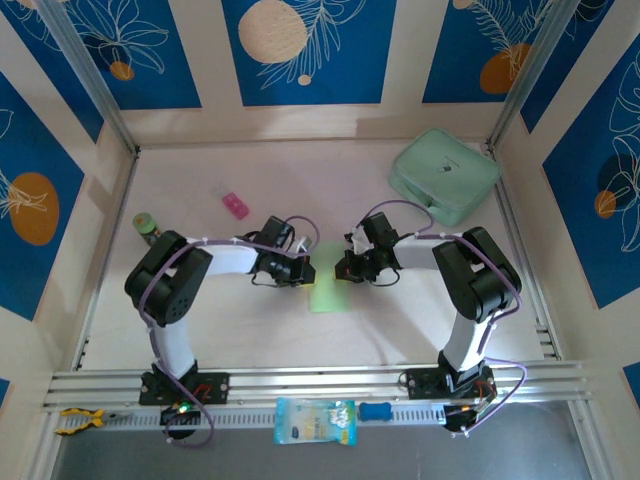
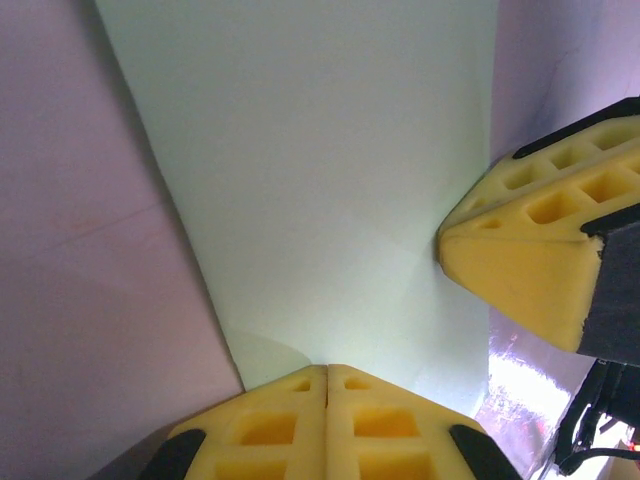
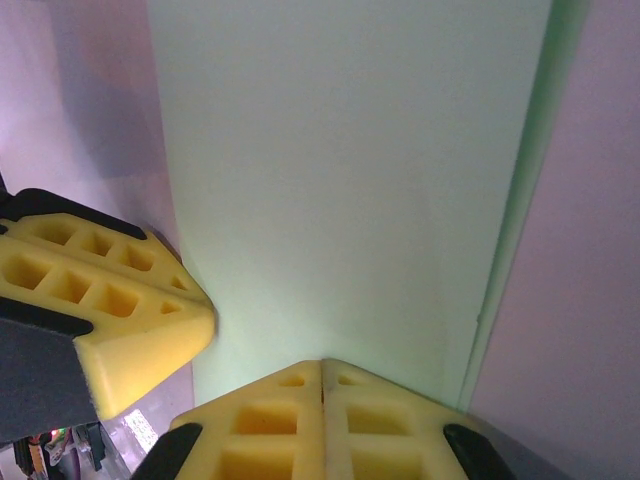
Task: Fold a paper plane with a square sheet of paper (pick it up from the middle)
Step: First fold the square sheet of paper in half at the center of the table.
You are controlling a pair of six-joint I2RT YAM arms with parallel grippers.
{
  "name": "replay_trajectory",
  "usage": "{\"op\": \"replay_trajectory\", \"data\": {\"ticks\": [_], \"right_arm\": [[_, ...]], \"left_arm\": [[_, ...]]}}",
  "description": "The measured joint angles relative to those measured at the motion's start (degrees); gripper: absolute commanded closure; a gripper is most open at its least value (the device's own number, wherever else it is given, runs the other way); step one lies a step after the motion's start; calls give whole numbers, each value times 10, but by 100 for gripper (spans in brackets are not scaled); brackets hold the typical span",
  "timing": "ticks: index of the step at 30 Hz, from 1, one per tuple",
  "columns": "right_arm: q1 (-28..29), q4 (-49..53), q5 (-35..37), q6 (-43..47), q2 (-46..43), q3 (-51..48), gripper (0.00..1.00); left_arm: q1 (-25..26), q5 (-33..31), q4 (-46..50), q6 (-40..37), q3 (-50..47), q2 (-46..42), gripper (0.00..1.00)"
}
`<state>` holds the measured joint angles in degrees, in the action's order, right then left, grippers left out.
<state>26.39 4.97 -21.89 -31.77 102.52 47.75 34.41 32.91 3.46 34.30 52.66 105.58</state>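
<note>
There are two arms and two grippers, one sheet of paper (image 1: 325, 296) and one mint-green case (image 1: 445, 176). The sheet is thin, smooth and pale green. It lies flat on the white table (image 1: 240, 325) near the middle, between the two grippers, and from above it looks like a narrow strip. The left gripper (image 2: 327, 372) has its yellow foam fingers pressed together, with the tips at the edge of the sheet. The right gripper (image 3: 322, 366) is closed in the same way, at the opposite side. The right one most likely pinches the paper; I cannot tell whether the left one does. The case is thick with rounded corners and stands far right. One small pink object (image 1: 235, 205) is too small to make out.
</note>
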Motion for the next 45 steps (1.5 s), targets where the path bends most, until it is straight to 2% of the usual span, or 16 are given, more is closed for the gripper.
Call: {"op": "replay_trajectory", "data": {"ticks": [6,10,15,25,34,45], "right_arm": [[2,55,24,0,-53,0,94],[2,71,48,-17,-135,-14,86],[2,73,52,-61,-192,-57,81],[34,57,47,-149,-196,-100,76],[52,48,48,-175,-193,-109,76],[52,56,47,-201,-194,-133,58]], "left_arm": [[-5,-77,22,19,-29,-80,96],[-24,-78,15,32,-18,-121,95],[-37,-44,8,40,40,-73,95],[-39,3,9,40,159,61,95],[-51,19,17,28,166,105,95],[-63,29,25,12,164,122,94]]}}
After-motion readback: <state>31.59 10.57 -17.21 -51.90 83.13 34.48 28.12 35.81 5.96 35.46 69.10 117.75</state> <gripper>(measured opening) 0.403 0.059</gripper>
